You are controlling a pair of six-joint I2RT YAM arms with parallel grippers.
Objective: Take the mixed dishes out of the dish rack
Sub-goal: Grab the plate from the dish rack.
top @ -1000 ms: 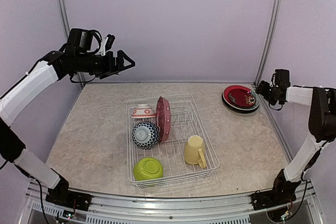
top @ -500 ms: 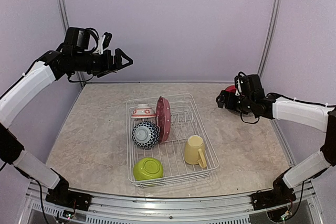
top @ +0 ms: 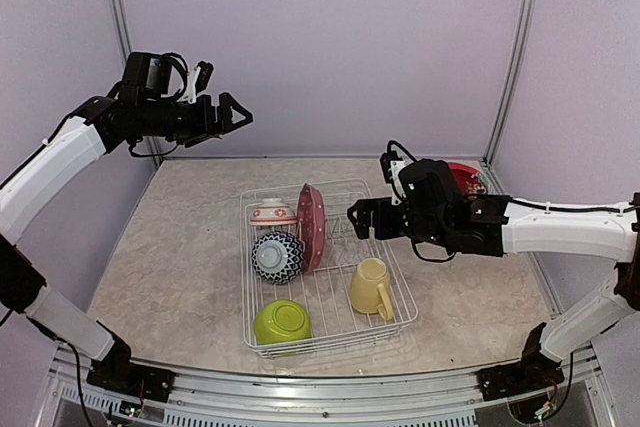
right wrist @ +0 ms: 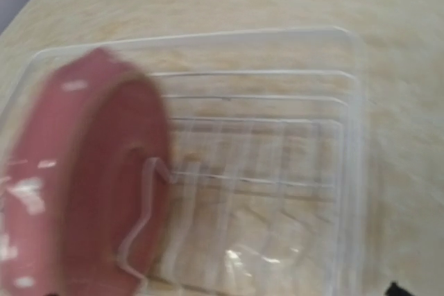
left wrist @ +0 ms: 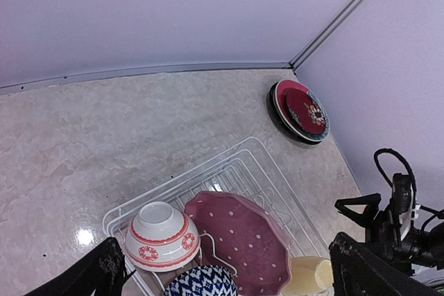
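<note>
Hovering high over the far-left corner of the table (top: pixel 180 247), left gripper (top: pixel 240 117) has its jaws spread wide with nothing between them and nothing touching them.

Right gripper (top: pixel 358 219) is low over the far-right part of the dish rack (top: pixel 330 292), just right of the pink dotted plate (top: pixel 311 227). Jaws look parted in the top view and hold nothing. No fingertip touches the wire. Right wrist view is blurred and shows almost none of its own fingers, only the pink plate on the left and bare rack wires on the right.

Rack sits mid-table and holds five pieces:
- pink dotted plate, standing on edge in the prongs, centre-far
- red-white bowl (top: pixel 272 213), far-left corner, rim down, just beside the plate
- blue-patterned bowl (top: pixel 277 256), lying on its side near of the red-white one, against the plate's left face
- lime green bowl (top: pixel 281 322), near-left corner, upside down
- pale yellow mug (top: pixel 371 287), near-right, upside down, handle toward the near edge

Outside the rack: red plate (left wrist: pixel 300 110) stacked on a dark green plate (left wrist: pixel 275 117), flat on the table at the far-right corner. Top view shows them mostly hidden behind the right arm.
</note>
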